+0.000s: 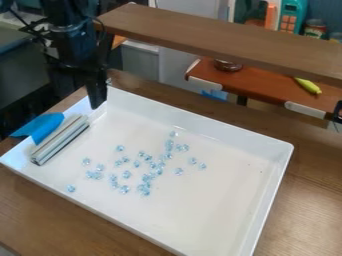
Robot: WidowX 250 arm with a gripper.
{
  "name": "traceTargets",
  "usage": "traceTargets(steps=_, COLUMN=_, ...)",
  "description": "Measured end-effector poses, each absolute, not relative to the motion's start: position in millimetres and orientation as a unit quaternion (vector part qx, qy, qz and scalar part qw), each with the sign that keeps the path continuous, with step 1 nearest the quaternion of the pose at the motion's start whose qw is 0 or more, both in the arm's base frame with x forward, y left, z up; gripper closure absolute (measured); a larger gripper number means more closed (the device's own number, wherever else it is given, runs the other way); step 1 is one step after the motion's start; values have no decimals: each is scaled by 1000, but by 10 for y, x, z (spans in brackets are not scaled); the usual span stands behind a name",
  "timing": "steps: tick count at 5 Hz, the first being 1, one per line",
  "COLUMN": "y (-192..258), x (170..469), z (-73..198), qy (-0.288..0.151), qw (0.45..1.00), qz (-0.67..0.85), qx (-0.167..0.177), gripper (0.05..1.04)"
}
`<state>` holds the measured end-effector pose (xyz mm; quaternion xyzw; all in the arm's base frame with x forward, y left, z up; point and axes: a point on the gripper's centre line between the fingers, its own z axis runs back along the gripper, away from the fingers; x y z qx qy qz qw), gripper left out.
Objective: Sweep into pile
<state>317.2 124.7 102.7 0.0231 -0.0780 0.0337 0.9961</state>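
Note:
The black gripper hangs over the tray's back left corner, apart from the sweeping tool. That tool, a long grey and white bar with a blue handle, lies at the left end of the white tray, its handle reaching out over the left wall. Small clear-blue pieces are scattered across the tray's middle and left part, denser in a loose band, with a single piece near the front left wall.
A brown wooden shelf or beam crosses above and behind the tray. Farther back are a reddish-brown surface with a yellow-green toy and a dark round object. The wooden table surrounds the tray.

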Motion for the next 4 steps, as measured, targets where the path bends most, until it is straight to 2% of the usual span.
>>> traceTargets(steps=1, y=1239, x=3154, z=911, qy=-62, qw=997, qz=35, qx=19, gripper=84)
traceTargets(steps=2, y=1265, x=3211, z=809, qy=-74, qw=995, qz=45, qx=44, gripper=83)
traceTargets(steps=4, y=1376, x=3268, z=603, qy=-86, qw=993, qz=39, qx=69, gripper=83)
